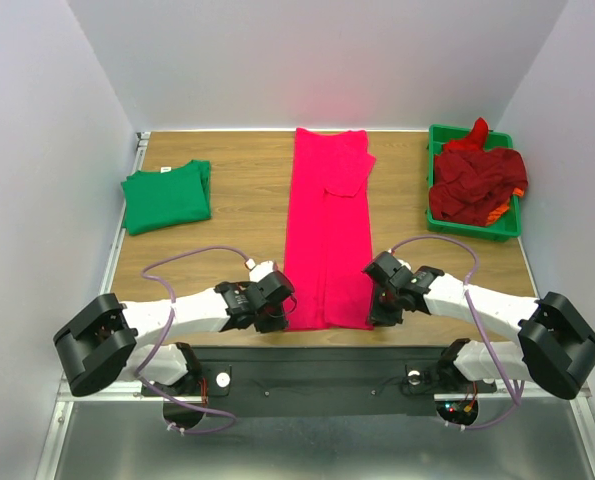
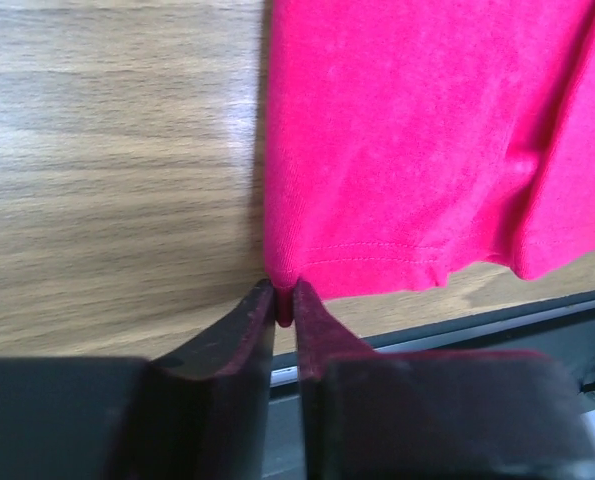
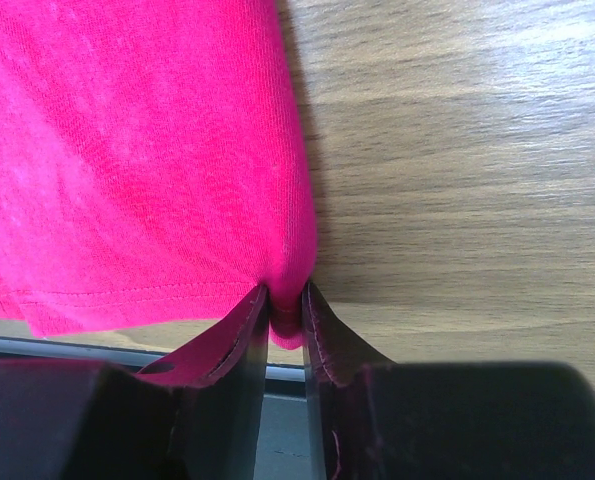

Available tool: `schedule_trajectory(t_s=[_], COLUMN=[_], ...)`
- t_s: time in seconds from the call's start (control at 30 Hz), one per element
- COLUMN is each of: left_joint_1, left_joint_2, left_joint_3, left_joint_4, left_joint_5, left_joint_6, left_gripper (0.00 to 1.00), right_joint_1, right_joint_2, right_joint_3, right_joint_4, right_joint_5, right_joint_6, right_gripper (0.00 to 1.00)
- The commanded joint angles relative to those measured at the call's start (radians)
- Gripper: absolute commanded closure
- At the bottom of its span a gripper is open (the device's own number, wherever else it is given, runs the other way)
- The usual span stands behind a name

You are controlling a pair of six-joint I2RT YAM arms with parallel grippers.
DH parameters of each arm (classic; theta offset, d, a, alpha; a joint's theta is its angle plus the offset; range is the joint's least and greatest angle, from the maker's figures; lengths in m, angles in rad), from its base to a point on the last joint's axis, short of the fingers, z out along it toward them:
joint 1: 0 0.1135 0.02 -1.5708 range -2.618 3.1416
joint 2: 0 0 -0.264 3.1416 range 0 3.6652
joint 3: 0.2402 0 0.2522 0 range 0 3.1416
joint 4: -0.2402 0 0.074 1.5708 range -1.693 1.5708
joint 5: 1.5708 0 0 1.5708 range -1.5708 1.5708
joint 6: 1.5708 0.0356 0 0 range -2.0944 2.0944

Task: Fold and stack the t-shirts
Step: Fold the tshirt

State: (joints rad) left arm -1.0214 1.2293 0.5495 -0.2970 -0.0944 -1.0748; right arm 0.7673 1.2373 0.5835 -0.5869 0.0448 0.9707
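Left claw (image 2: 285, 300) and right claw (image 3: 287, 305), at the near edge of the wooden desk (image 1: 237, 220), each clamp a hem corner of the bright pink-red cloth t-shirt (image 1: 325, 240) lying along its middle. Both bites look thin, so uneven lifting could slip one corner and skew the fold.

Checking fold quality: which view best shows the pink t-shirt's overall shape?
The top external view: the whole pink t-shirt lies there as one long folded strip. Each wrist view shows only a near hem corner, pinched by the left gripper or the right gripper.
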Motion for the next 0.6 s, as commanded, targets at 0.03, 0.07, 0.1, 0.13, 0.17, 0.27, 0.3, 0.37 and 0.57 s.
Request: schedule_trajectory(t_s=[0.03, 0.07, 0.1, 0.13, 0.17, 0.27, 0.3, 0.37, 0.57], left_joint_1=[-0.008, -0.008, -0.008, -0.008, -0.008, -0.008, -0.008, -0.006, 0.038], left_joint_2=[0.021, 0.024, 0.024, 0.022, 0.019, 0.021, 0.021, 0.022, 0.056], left_joint_3=[0.032, 0.038, 0.043, 0.047, 0.062, 0.11, 0.127, 0.177, 0.308], left_joint_4=[0.01, 0.009, 0.009, 0.007, 0.006, -0.013, -0.019, -0.033, -0.093], left_joint_5=[-0.001, -0.001, 0.001, 0.002, 0.002, 0.004, 0.005, 0.007, 0.018], left_joint_6=[0.019, 0.022, 0.026, 0.03, 0.038, 0.05, 0.056, 0.065, 0.117], left_gripper=[0.89, 0.93, 0.96, 1.0, 1.0, 1.0, 1.0, 1.0, 1.0], right_joint_1=[0.013, 0.015, 0.015, 0.015, 0.013, 0.015, 0.013, 0.013, 0.015], right_joint_2=[0.028, 0.031, 0.031, 0.03, 0.03, 0.024, 0.021, 0.014, 0.01], right_joint_3=[0.015, 0.021, 0.032, 0.038, 0.045, 0.079, 0.091, 0.128, 0.258], right_joint_4=[-0.004, -0.005, -0.005, -0.008, -0.008, -0.025, -0.033, -0.057, -0.143], right_joint_5=[0.021, 0.02, 0.02, 0.018, 0.018, 0.023, 0.026, 0.046, 0.107], right_joint_6=[-0.02, -0.024, -0.026, -0.03, -0.032, -0.036, -0.038, -0.043, -0.058], right_gripper=[0.76, 0.77, 0.79, 0.8, 0.88, 1.0, 1.0, 1.0, 1.0])
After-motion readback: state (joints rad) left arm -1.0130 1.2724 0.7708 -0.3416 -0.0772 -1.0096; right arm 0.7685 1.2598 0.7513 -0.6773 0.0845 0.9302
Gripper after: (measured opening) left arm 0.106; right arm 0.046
